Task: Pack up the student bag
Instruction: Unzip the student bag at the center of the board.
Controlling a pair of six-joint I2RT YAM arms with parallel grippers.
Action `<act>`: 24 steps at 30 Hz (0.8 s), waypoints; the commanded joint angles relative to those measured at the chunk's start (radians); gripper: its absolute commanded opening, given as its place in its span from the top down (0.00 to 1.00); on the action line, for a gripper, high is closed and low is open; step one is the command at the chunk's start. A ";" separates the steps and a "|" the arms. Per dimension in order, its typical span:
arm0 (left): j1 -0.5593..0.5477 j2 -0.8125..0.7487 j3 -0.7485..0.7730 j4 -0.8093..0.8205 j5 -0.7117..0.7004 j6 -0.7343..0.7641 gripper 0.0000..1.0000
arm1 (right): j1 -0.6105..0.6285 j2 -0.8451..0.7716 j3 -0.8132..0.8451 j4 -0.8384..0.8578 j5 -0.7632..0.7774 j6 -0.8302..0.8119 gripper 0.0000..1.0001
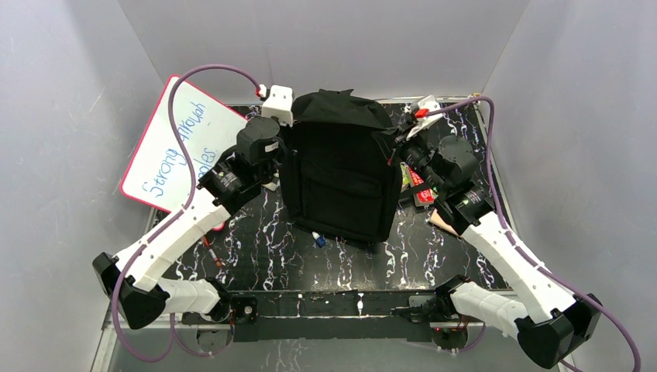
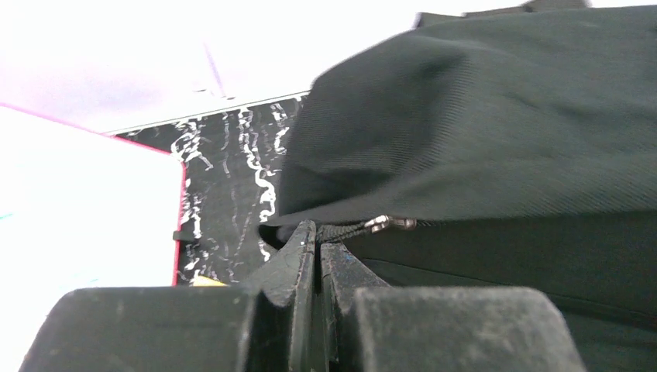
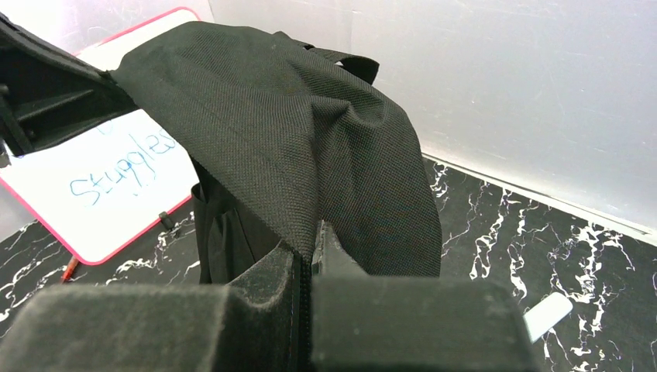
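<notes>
Top view: even, soft light, sharp throughout; bag reads flat black, little detail. Left wrist view: upper left blown out white, whiteboard washed out, left claw blurred up close. Right wrist view: evenly lit, bag weave crisp, right claw out of focus.

Student bag: black woven cloth, matt, fine ribbed weave seen close up. Zip slider: bright metal, glossy. Tabletop: glossy black, white marble-like veining. Whiteboard: smooth white face, slight sheen noted; red rim, material not told. Left gripper and right gripper: matt black, grainy, scuffed. Arm shells: smooth white plastic.
</notes>
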 commanded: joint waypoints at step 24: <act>0.391 -0.059 -0.118 -0.169 0.290 -0.248 1.00 | -0.008 -0.103 -0.015 0.102 0.100 -0.059 1.00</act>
